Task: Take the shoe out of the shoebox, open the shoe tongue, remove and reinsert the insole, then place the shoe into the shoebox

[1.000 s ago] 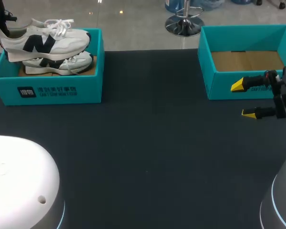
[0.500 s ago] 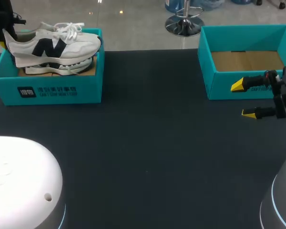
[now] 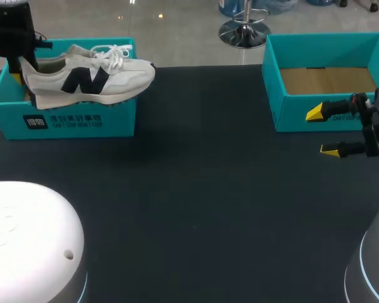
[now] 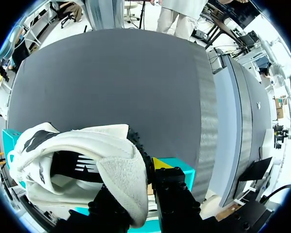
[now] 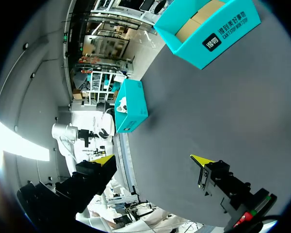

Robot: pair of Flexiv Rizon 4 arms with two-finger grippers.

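Note:
A white shoe (image 3: 88,79) with a dark side mark hangs over the front wall of the left teal shoebox (image 3: 63,121), its toe past the box's right wall. My left gripper (image 3: 18,68) is shut on the shoe's heel. In the left wrist view the padded heel collar of the shoe (image 4: 77,160) sits between the fingers of the left gripper (image 4: 136,194), with one yellow tip showing against it and the left shoebox's rim (image 4: 182,167) below. My right gripper (image 3: 322,131) stands open in front of the right teal shoebox (image 3: 328,101), nothing between its fingers (image 5: 201,159).
The right shoebox (image 5: 208,29) holds only a brown cardboard floor (image 3: 328,79). Dark tabletop (image 3: 196,189) stretches between the two boxes. The white arm bases (image 3: 31,240) fill the near corners. From the right wrist, the left shoebox (image 5: 132,114) shows far across the table.
My left gripper has carried the shoe to the right and toward the box's front wall; the second shoe lying in the box is now hidden behind it. The right arm has not moved.

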